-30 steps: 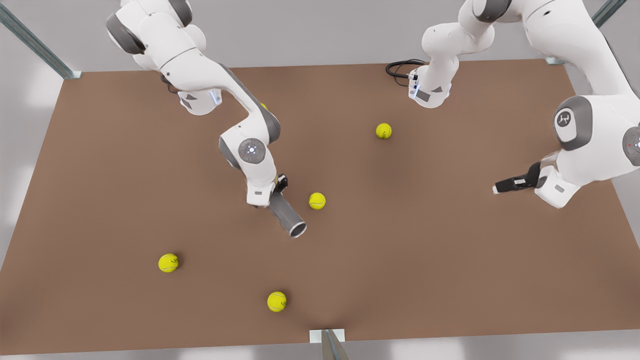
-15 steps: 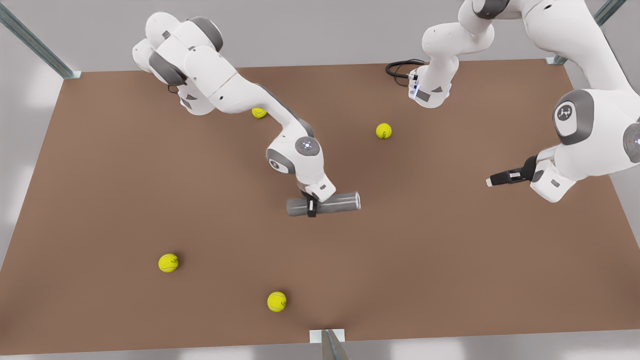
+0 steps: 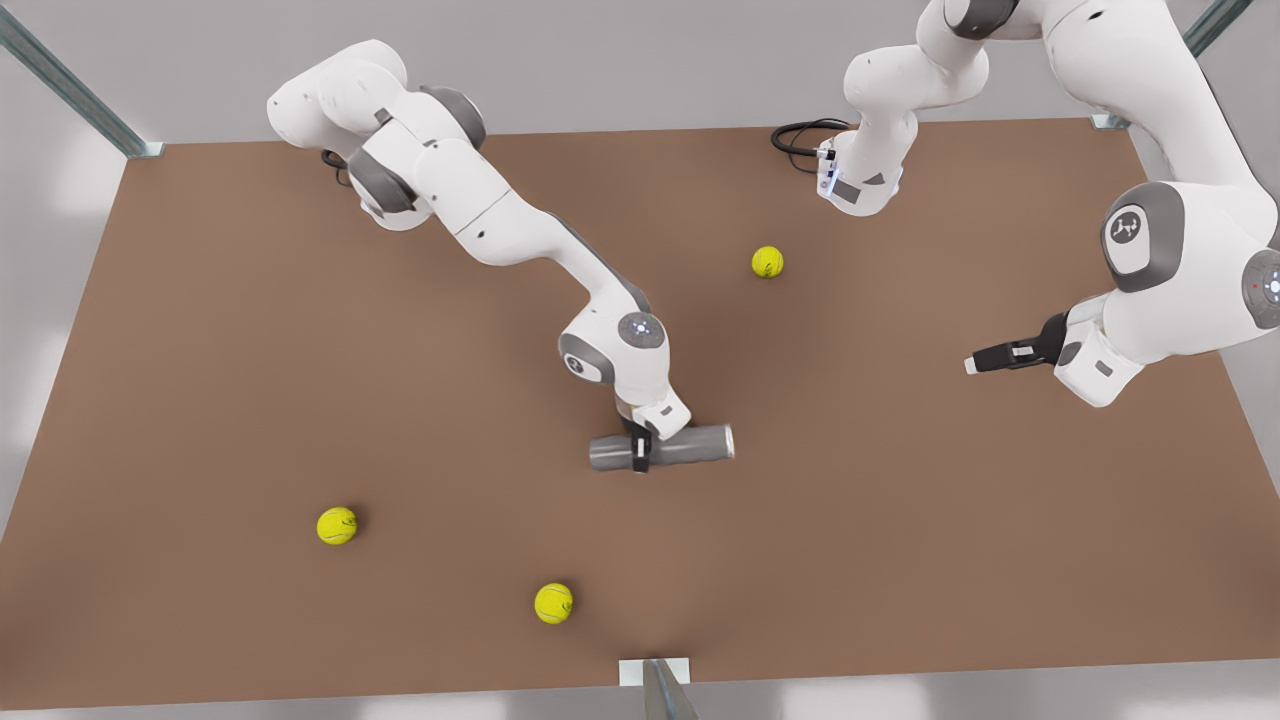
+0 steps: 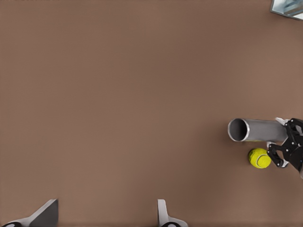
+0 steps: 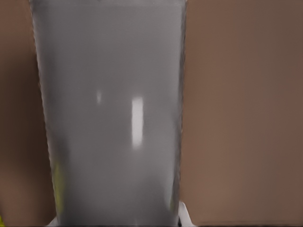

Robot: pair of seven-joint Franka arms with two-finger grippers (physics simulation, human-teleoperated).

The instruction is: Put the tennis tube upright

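Observation:
The tennis tube [image 3: 690, 445] is a plain grey cylinder lying level near the table's middle, its lighter-rimmed end toward the front view's right. My right gripper [image 3: 640, 455] is shut on it left of its middle, and the tube's wall [image 5: 111, 113] looms close in the right wrist view. My left gripper [image 3: 975, 362] hangs open at the front view's right, well away from the tube. Its two fingers [image 4: 163, 216] stand wide apart over bare table. From there I see the tube's open end [image 4: 239, 129] facing me and the right gripper [image 4: 289, 149] around the tube.
Yellow tennis balls lie at the back [image 3: 767, 262], front left [image 3: 337, 525] and front centre [image 3: 553, 603]. Another ball [image 4: 259, 158] sits close beside the held tube. A black cable [image 3: 800, 135] curls by the far arm base. The brown table [image 3: 900, 550] is bordered by metal struts.
The right arm stretched out and carried the tube toward the front view's right and the table's front, turning it from angled toward the camera to level. The left gripper drifted slightly leftward.

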